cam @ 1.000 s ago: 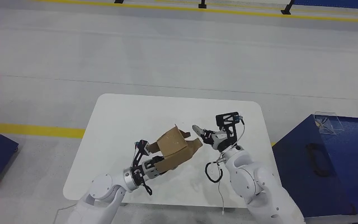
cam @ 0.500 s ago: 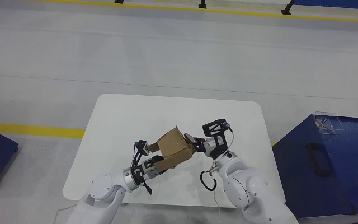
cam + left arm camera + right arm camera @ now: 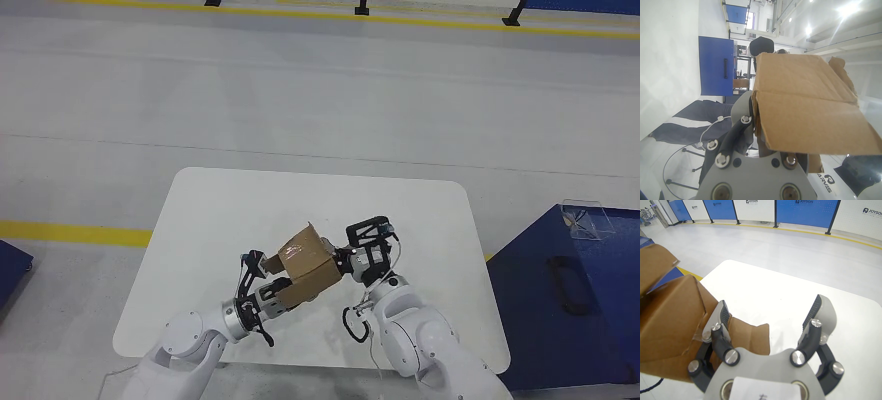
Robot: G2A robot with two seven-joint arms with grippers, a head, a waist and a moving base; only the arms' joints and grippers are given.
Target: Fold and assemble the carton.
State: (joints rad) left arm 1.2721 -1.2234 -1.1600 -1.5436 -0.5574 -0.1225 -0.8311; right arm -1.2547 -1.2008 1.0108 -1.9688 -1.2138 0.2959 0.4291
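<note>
Carton (image 3: 305,262) at mid-table (image 3: 210,210), sitting between both grippers.
Left gripper (image 3: 268,291) is clamping the carton's lower edge; right gripper (image 3: 770,307) is standing spread wide, one finger (image 3: 723,311) touching a side flap.

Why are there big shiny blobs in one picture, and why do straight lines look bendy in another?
Left wrist view: ceiling lamps shine straight into the camera, making glare blobs above the carton. Right wrist view: the wide lens bends the yellow floor line and the table edge. Top view: the light is even, with no glare on the table.
</note>
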